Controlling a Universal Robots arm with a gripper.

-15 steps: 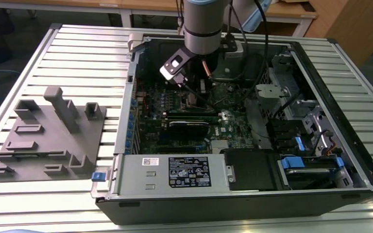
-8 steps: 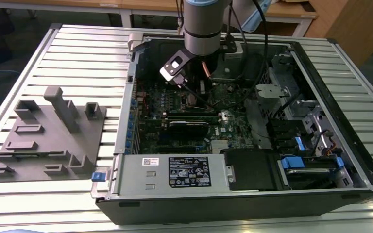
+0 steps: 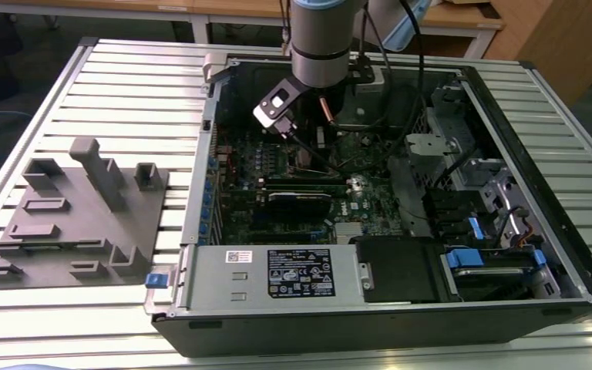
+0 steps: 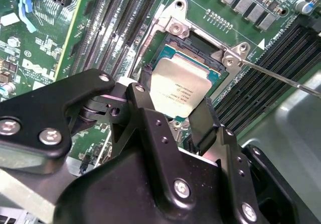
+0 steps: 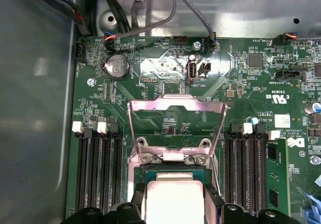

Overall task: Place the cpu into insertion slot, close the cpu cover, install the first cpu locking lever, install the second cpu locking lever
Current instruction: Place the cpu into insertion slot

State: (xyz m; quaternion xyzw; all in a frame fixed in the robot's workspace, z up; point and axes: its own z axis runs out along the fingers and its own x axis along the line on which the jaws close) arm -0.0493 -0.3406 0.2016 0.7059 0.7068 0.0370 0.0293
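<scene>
In both wrist views the cpu (image 4: 183,86) (image 5: 173,196), a flat silver-topped square, lies in the black insertion slot (image 4: 194,46), held between my two black fingers (image 4: 203,116) (image 5: 138,204). My gripper (image 4: 173,96) (image 5: 174,204) is shut on the cpu's opposite edges. The cpu cover (image 5: 175,106), a silver frame with a big window, stands swung up and open behind the slot. A thin metal locking lever (image 4: 281,78) sticks out away from the slot, unlatched. In the exterior view my gripper (image 3: 294,142) reaches down into the open computer case over the green motherboard (image 3: 275,200).
Long black memory slots (image 5: 95,169) (image 5: 248,166) flank the socket on both sides. The case walls (image 3: 209,154), cables (image 5: 150,13), power supply (image 3: 275,274) and drive bays (image 3: 481,223) hem in the board. A grey fixture block (image 3: 75,220) lies on the slatted table at the exterior view's left.
</scene>
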